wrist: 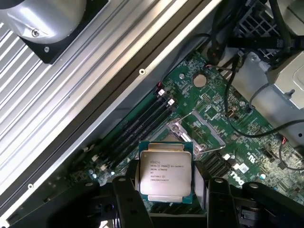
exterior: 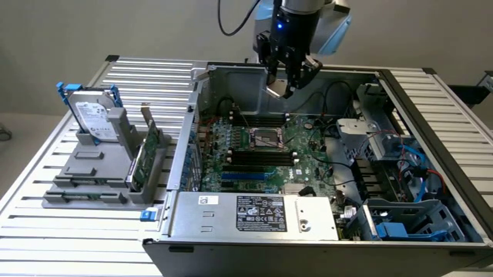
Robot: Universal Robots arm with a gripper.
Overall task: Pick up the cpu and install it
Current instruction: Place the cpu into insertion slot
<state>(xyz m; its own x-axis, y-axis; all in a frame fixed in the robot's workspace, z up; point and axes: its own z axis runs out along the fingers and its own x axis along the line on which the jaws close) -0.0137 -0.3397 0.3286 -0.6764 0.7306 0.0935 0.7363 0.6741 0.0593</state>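
Over the socket (exterior: 267, 138): an open drop is being left beneath the claw (exterior: 287, 89).
Exterior view's right: room is being taken by black cables (exterior: 336, 95) and the drive cage (exterior: 375, 118).
Case front: entry is being barred by the power supply (exterior: 254, 213).
Far side: the claw is being hemmed by the case wall (exterior: 235, 86).
Table (exterior: 146, 75): the exterior view's left is being occupied by a rack (exterior: 92, 173).
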